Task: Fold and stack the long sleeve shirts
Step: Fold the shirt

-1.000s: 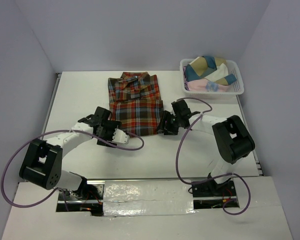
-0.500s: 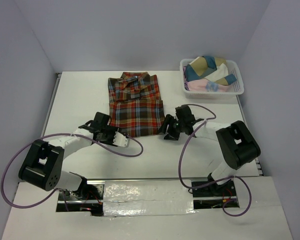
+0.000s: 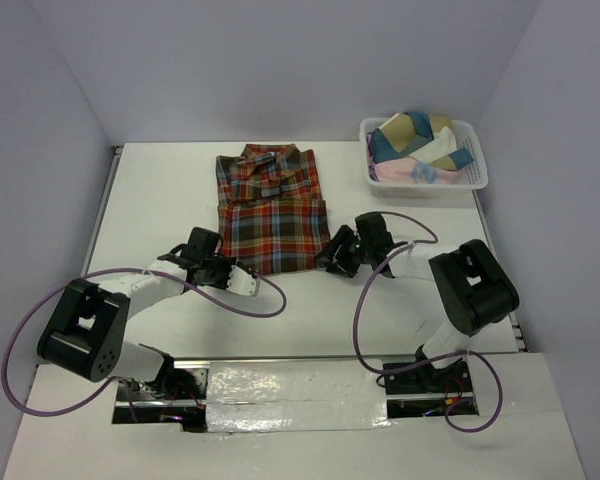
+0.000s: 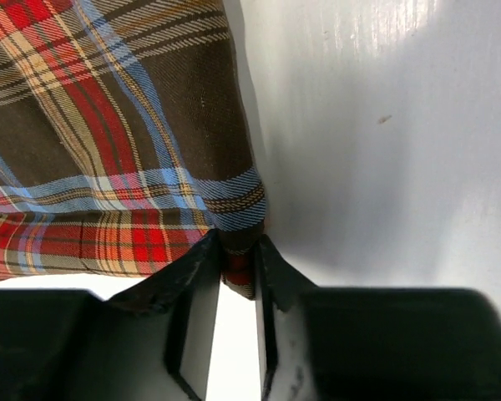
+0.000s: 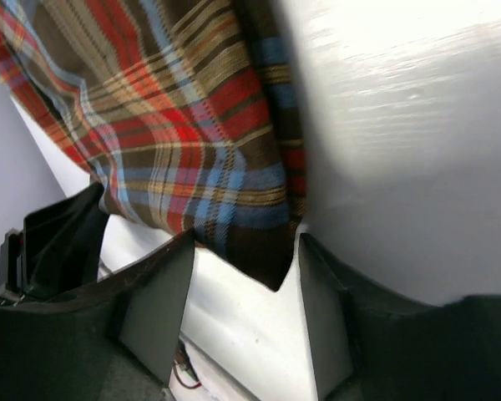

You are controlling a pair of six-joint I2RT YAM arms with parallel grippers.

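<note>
left claw [image 4: 236, 263]: pressed together, pinching the near-left hem corner of the plaid shirt [image 3: 270, 215]. Cloth fans out ahead of it, with bare desk [image 3: 160, 200] along the shirt's side edge.
right claw [image 5: 244, 271]: spread, fingers straddling the near-right hem corner, not closed on it. Can't tell if the pads touch cloth.
The shirt lies folded flat on the desk just beyond both claws, collar at its far end.
There is open desk outboard of each claw and behind them toward the bases.
The white basket [image 3: 430, 188] sits far beyond and outboard of the right claw, well apart from the shirt. It holds a heap of teal, tan, white and pink cloth [image 3: 415, 140].
</note>
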